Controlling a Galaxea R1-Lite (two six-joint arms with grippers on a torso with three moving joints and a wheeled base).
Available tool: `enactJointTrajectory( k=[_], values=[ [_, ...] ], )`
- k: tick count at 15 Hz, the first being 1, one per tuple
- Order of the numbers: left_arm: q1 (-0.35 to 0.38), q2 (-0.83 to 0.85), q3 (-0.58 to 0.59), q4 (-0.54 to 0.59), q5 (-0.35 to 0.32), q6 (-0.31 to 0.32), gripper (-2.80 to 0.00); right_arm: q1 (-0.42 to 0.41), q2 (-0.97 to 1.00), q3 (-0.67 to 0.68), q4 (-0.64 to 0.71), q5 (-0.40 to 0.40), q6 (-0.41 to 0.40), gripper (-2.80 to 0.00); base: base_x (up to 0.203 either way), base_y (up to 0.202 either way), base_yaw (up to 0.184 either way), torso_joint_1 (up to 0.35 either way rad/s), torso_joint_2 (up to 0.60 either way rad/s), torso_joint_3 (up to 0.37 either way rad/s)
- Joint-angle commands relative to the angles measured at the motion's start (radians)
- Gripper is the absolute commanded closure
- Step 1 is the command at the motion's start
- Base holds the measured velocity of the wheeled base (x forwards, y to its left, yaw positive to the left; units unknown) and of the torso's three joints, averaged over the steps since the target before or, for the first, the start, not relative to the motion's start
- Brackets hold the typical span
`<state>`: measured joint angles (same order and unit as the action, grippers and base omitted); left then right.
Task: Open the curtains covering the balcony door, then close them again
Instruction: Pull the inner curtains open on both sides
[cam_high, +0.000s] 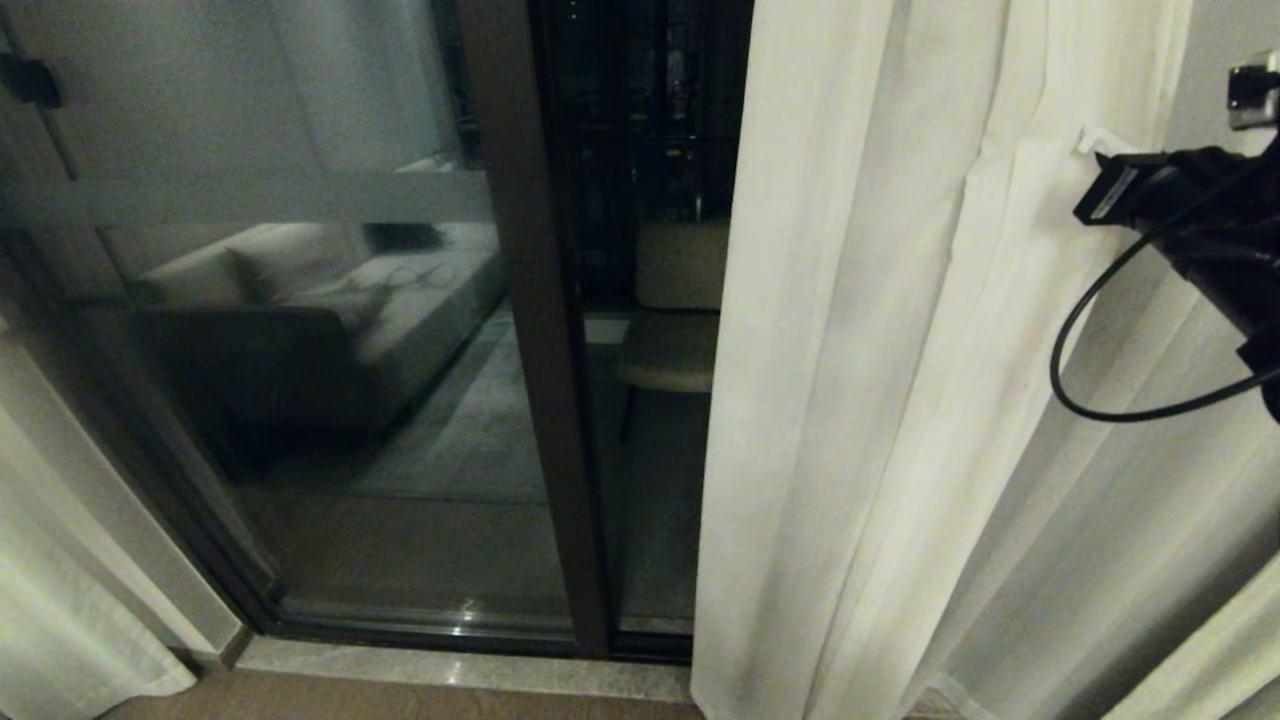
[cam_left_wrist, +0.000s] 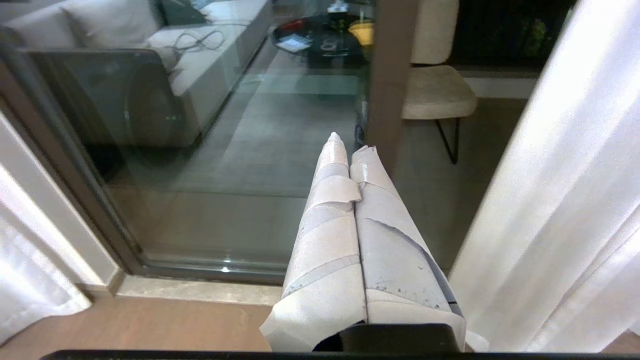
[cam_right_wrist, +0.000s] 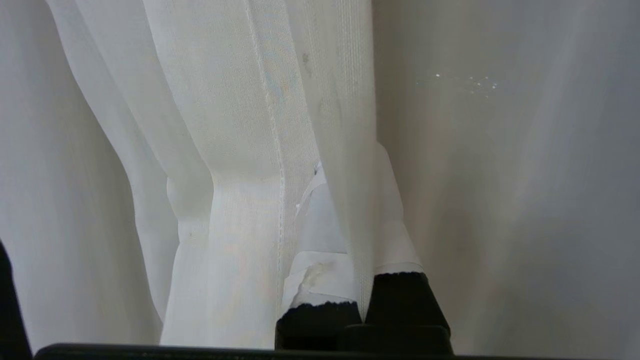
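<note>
My right gripper (cam_right_wrist: 345, 220) is pinched shut on a fold of the right curtain panel.

Nearest me, my left gripper (cam_left_wrist: 347, 145) hangs idle, taped fingers pressed together and holding nothing, pointed at the glass. On the right, my right arm (cam_high: 1190, 220) reaches into the curtains (cam_high: 880, 360), whose right panel is gathered beside the opening; a strip of the left panel (cam_high: 60, 610) shows at the near left. Beyond them the balcony door (cam_high: 520, 330) stands uncovered, its dark frame upright, a sofa (cam_high: 320, 320) mirrored in the glass and a chair (cam_high: 675, 330) past it.
</note>
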<state>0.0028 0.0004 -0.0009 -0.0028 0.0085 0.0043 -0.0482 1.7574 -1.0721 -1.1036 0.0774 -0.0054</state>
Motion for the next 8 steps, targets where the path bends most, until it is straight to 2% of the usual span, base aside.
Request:
enactJointTrajectory(
  k=[1, 8],
  values=[
    [0.0, 0.0, 0.001, 0.0, 0.001, 0.0, 0.0, -0.013, 0.002, 0.0, -0.007, 0.001, -0.001, 0.0, 0.0, -0.184, 0.003, 0.003, 0.0, 0.002],
    [0.0, 0.0, 0.001, 0.0, 0.001, 0.002, 0.0, -0.07, 0.013, -0.003, -0.01, 0.001, 0.003, 0.0, 0.0, -0.182, 0.002, 0.005, 0.0, 0.001]
  ],
)
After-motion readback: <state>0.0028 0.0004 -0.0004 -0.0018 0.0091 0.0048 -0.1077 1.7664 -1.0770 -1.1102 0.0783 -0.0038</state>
